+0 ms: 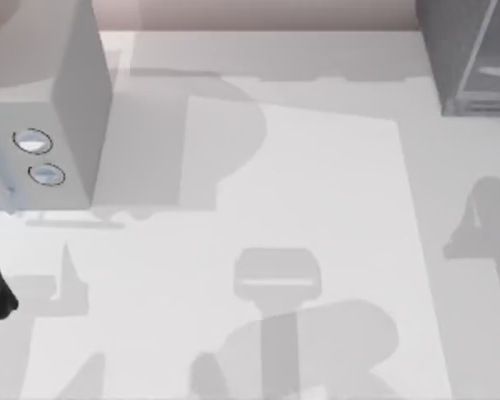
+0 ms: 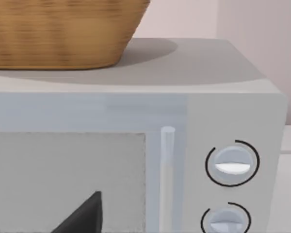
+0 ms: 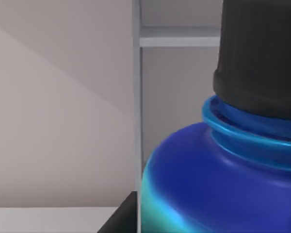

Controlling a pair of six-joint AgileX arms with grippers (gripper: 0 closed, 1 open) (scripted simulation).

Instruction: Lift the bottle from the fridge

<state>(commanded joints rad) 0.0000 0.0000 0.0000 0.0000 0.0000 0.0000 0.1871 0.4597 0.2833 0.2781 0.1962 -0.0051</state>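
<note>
Close on the bottle now, right wrist camera nearly against it.
Left to right: microwave [image 1: 58, 125] with two dials far left, wicker basket [image 2: 58, 34] on top, left arm parked beside it; fridge [image 1: 467, 58] far right. Blue bottle [image 3: 218, 184], black cap [image 3: 262, 58], sits by the fridge frame. Fingers on either arm: cannot tell. Likely grasp step; next, confirm hold, bring it out of the fridge.

Cut off at frame edges, as I see them: bottle [image 3: 218, 184], fridge [image 1: 471, 58], basket [image 2: 63, 34], dial box [image 1: 46, 108].
</note>
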